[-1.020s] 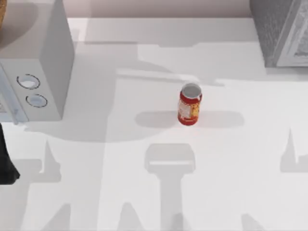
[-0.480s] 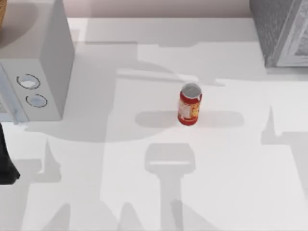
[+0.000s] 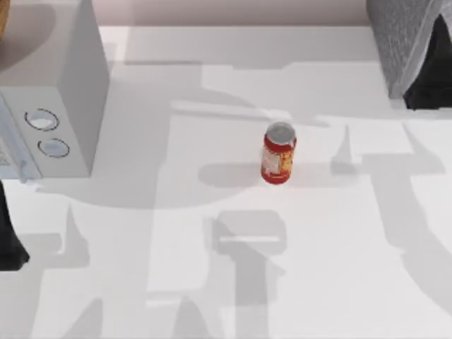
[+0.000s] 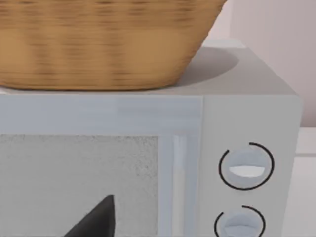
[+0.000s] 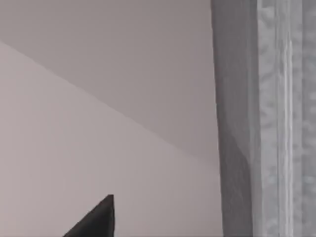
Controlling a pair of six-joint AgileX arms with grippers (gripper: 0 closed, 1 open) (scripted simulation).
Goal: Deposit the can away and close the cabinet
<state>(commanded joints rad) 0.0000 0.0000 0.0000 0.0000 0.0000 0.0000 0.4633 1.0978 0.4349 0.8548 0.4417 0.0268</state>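
The can (image 3: pixel 279 153), red with a yellow-and-white label and a grey top, stands upright near the middle of the white table (image 3: pixel 212 296). The grey textured cabinet (image 3: pixel 397 42) sits at the far right corner; I cannot tell how its door stands. My right arm (image 3: pixel 432 76) is a dark shape right against the cabinet's front, well away from the can. The right wrist view shows the cabinet's grey side (image 5: pixel 266 123) close up. My left arm (image 3: pixel 8 236) stays parked at the table's left edge, facing the microwave.
A white microwave (image 3: pixel 53 106) with two round knobs (image 4: pixel 246 166) stands at the far left, a woven basket (image 4: pixel 98 44) on top of it. Open table surface lies all around the can.
My right arm has come into the top view at the cabinet's front, covering its light panel, and its shadow has swept across the right side of the table. The can and left arm are unmoved.
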